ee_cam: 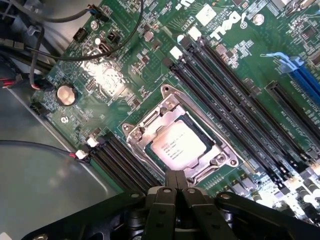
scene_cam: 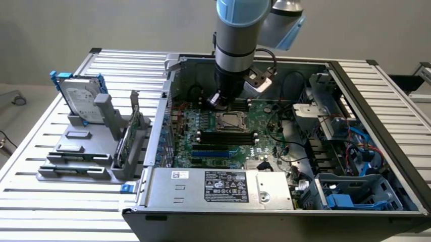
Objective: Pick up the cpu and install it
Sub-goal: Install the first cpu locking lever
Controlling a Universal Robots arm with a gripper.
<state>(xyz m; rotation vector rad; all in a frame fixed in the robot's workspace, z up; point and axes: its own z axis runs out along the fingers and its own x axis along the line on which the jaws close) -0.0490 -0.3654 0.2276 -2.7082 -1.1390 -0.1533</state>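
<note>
Wrist view is showing the tool (ee_cam: 175, 181) hanging just above the green circuit board (ee_cam: 150, 55), its two black fingers (ee_cam: 171, 192) pressed together and gripping nothing. The cpu (ee_cam: 179, 145) is sitting flat in its socket, with the silver metal frame (ee_cam: 150, 131) lying around it and its pale square top facing up. Long black memory slots (ee_cam: 225, 110) are running along one side of the socket, and a shorter set (ee_cam: 120, 165) is lying on the other side. A round coin battery (ee_cam: 65, 94) is sitting near the board's edge.

Exterior view is showing the arm (scene_cam: 237, 35) reaching down into the open computer case (scene_cam: 222, 194), which is resting on the slatted worktop (scene_cam: 54, 201). The tool (scene_cam: 221, 101) is hovering just behind the cpu (scene_cam: 230, 121). A hard drive (scene_cam: 82, 103) with blue rails is standing upright in a grey rack (scene_cam: 77, 164) at the exterior view's left, well apart from the case.
</note>
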